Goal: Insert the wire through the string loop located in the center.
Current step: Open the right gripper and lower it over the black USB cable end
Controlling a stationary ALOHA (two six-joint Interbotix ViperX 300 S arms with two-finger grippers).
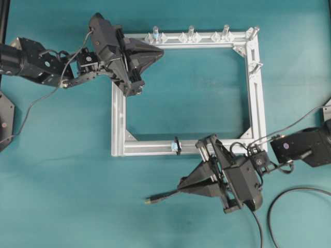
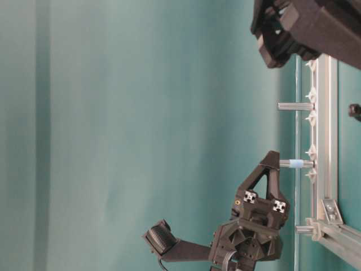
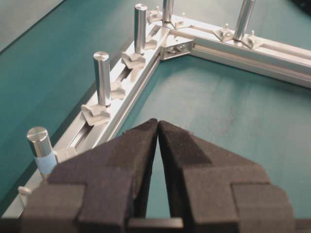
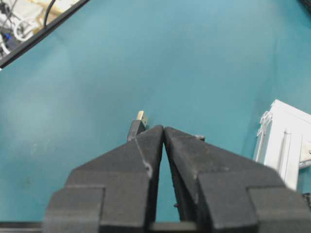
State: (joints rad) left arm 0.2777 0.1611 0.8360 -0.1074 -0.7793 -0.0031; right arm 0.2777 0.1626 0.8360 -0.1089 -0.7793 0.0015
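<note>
**Wire plug lies off the frame, string loop on the near bar**

Lying on the teal table (image 1: 62, 196), the square aluminium frame (image 1: 256, 93) serves as the landmark here. The string loop (image 1: 177, 145) stands on the frame's bottom bar in the overhead view, near the middle of that bar, with a pale blue-white patch just beside it.

The wire (image 1: 165, 195) rests on the table outside the frame, below that bottom bar and a little left of the loop. Its brass-tipped plug (image 4: 141, 116) points away from the frame's right side. The rest of the wire disappears under the right gripper (image 1: 182, 182).

The right gripper sits just outside the bottom bar, tips toward the left. In its wrist view the fingertips (image 4: 146, 141) meet at the front, closed, with the plug showing just past them; whether they pinch the wire I cannot tell.

The left gripper (image 1: 159, 51) hovers over the frame's top-left corner, tips pointing along the top bar toward the upright silver pegs (image 3: 102, 77). Its jaws are pressed together with nothing between them.

A second black cable (image 1: 289, 199) curves on the table beyond the frame's lower right corner.
</note>
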